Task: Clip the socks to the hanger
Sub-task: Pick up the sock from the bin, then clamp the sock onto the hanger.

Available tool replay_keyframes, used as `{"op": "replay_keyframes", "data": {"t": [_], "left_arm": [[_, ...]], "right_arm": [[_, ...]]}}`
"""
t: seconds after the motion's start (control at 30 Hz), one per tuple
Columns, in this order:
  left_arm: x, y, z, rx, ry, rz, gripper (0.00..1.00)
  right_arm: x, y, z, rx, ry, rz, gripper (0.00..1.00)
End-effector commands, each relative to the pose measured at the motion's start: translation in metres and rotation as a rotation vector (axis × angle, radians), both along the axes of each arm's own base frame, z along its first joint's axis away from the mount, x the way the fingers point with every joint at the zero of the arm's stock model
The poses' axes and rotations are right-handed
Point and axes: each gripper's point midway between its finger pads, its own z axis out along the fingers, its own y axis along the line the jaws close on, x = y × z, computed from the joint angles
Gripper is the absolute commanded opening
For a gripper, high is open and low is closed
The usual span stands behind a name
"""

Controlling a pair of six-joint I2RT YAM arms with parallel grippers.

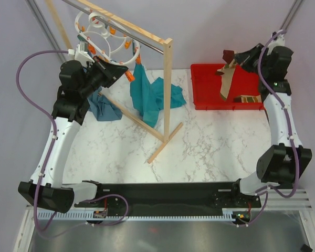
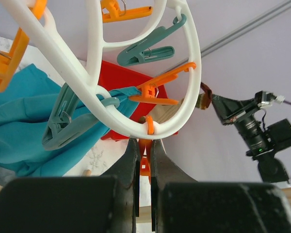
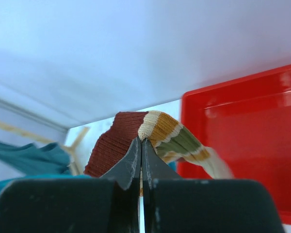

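The white ring hanger (image 1: 101, 35) with orange clips hangs from the rail at the back left. My left gripper (image 1: 122, 70) is raised just under its rim (image 2: 186, 73), shut on an orange clip (image 2: 145, 162) hanging from that rim. My right gripper (image 1: 240, 56) is up at the back right, shut on the cuff of a striped sock (image 3: 157, 131). This sock (image 1: 228, 79) dangles over the red bin (image 1: 207, 84). A second striped sock (image 1: 247, 98) lies in the bin's near right corner.
A wooden rail-and-post rack (image 1: 167, 89) stands across the table's middle left. Teal cloths (image 1: 149, 97) hang from clips on the hanger and drape beside the post. Teal clips (image 2: 145, 54) also hang on the hanger. The red bin also shows in the right wrist view (image 3: 247, 141).
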Motion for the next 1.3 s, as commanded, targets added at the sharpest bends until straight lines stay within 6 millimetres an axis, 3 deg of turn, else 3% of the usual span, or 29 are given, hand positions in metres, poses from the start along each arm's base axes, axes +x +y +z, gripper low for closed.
{"op": "replay_keyframes", "data": {"t": [0.0, 0.07, 0.1, 0.13, 0.17, 0.2, 0.23, 0.3, 0.37, 0.4, 0.5, 0.53, 0.6, 0.63, 0.67, 1.0, 1.07, 1.27], "left_arm": [[-0.016, -0.018, -0.010, -0.089, 0.104, -0.094, 0.02], [-0.016, -0.019, -0.012, -0.121, 0.134, -0.096, 0.02], [-0.017, -0.020, -0.011, -0.157, 0.160, -0.091, 0.02], [-0.016, -0.020, -0.013, -0.156, 0.165, -0.091, 0.02], [-0.016, -0.020, -0.017, -0.155, 0.172, -0.090, 0.02], [-0.016, -0.020, -0.018, -0.155, 0.175, -0.090, 0.02], [-0.016, -0.020, -0.021, -0.154, 0.181, -0.089, 0.02], [-0.016, -0.021, -0.024, -0.152, 0.189, -0.090, 0.02], [-0.019, -0.021, -0.026, -0.152, 0.191, -0.093, 0.02], [-0.020, -0.022, -0.027, -0.151, 0.192, -0.095, 0.02], [-0.020, -0.022, -0.026, -0.152, 0.189, -0.096, 0.02], [-0.019, -0.023, -0.027, -0.151, 0.192, -0.096, 0.02], [-0.014, -0.024, -0.027, -0.150, 0.197, -0.097, 0.02], [-0.013, -0.025, -0.026, -0.150, 0.197, -0.097, 0.02], [0.002, -0.016, -0.020, -0.360, 0.315, 0.041, 0.02], [0.012, -0.022, -0.025, -0.383, 0.338, 0.078, 0.02], [0.014, -0.021, -0.024, -0.377, 0.330, 0.091, 0.02], [0.017, -0.023, -0.024, -0.346, 0.305, 0.093, 0.02]], "right_arm": [[-0.030, 0.046, 0.046, 0.124, -0.225, 0.149, 0.00], [-0.042, 0.076, 0.041, 0.147, -0.248, 0.209, 0.00], [-0.049, 0.098, 0.048, 0.152, -0.287, 0.257, 0.00], [-0.053, 0.112, 0.039, 0.157, -0.279, 0.277, 0.00], [-0.057, 0.121, 0.041, 0.158, -0.297, 0.285, 0.00], [-0.065, 0.142, 0.048, 0.176, -0.327, 0.324, 0.00], [-0.068, 0.150, 0.041, 0.190, -0.324, 0.334, 0.00], [-0.079, 0.174, 0.049, 0.240, -0.360, 0.364, 0.00], [-0.084, 0.186, 0.049, 0.264, -0.378, 0.358, 0.00], [-0.092, 0.205, 0.048, 0.275, -0.379, 0.391, 0.00], [-0.100, 0.232, 0.047, 0.304, -0.387, 0.435, 0.00], [-0.102, 0.238, 0.052, 0.319, -0.399, 0.455, 0.00], [-0.096, 0.255, 0.043, 0.316, -0.364, 0.494, 0.00], [-0.093, 0.262, 0.043, 0.304, -0.365, 0.519, 0.00], [-0.092, 0.266, 0.043, 0.302, -0.364, 0.526, 0.00], [-0.097, 0.308, 0.031, 0.337, -0.377, 0.656, 0.00], [-0.103, 0.312, 0.038, 0.362, -0.413, 0.677, 0.00], [-0.100, 0.316, 0.032, 0.427, -0.346, 0.647, 0.00]]}}
